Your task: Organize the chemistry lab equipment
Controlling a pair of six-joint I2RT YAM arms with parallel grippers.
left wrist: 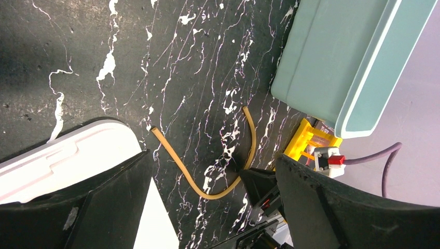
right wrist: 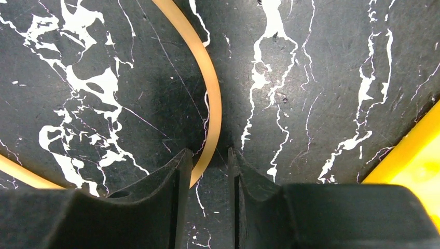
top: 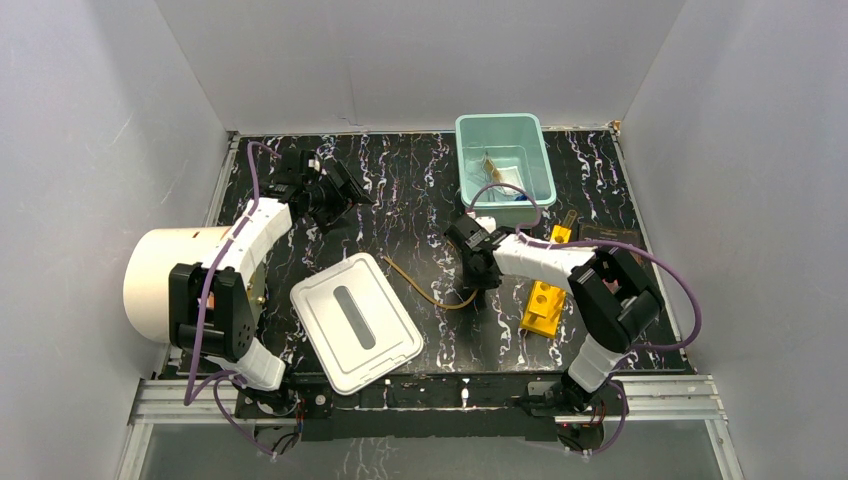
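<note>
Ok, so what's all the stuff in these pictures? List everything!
table: 1, black with white veins, under everything
bin: 1, teal, far right of middle
small things: a few, tan, white and blue, inside the bin; too small to name
lid: 1, white, near edge, middle
tubing: 1, amber, curved on the table between lid and right arm
rack: 1, yellow, under the right arm, showing on both sides of it
book: 1, dark, far right
cylinder: 1, cream, far left
left arm: white and black; left tool open, above the table
right arm: white and black; right tool down astride the tubing, grip unclear
</note>
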